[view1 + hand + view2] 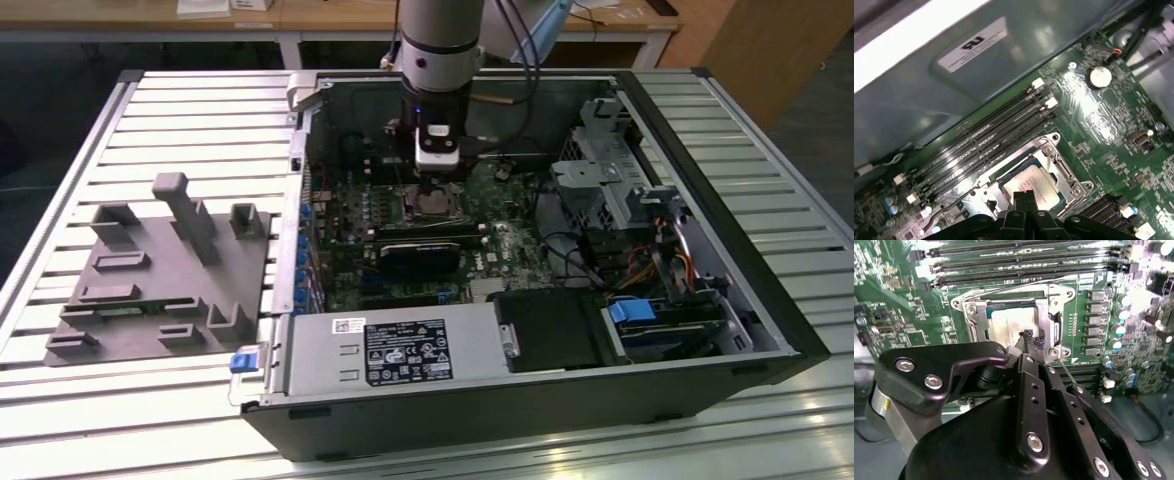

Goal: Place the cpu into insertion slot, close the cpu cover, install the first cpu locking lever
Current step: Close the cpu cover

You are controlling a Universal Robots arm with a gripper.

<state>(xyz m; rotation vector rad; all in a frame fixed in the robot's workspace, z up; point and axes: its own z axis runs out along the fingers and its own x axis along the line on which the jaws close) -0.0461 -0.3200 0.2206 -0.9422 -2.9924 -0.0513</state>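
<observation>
Gripper [1032,340]: jaws together, nothing seen between them, tips low over the socket's edge.
Chip [1006,322]: dull silver square, lying flat in the socket, right at the fingertips.
Cover [971,315]: thin metal frame, seemingly down flat around the chip, with the chip's top showing through its window.
Lever [1004,289]: thin wire rod along the socket's near side, another sticking out from its far left corner; latched or not, cannot tell.
Handling: chip probably light, stiff, slick on top and fragile underneath; best held by its edges.
Memory slots [1024,262]: long dark rows beyond the socket.

Matt silver-grey metal cpu [1010,322]
</observation>
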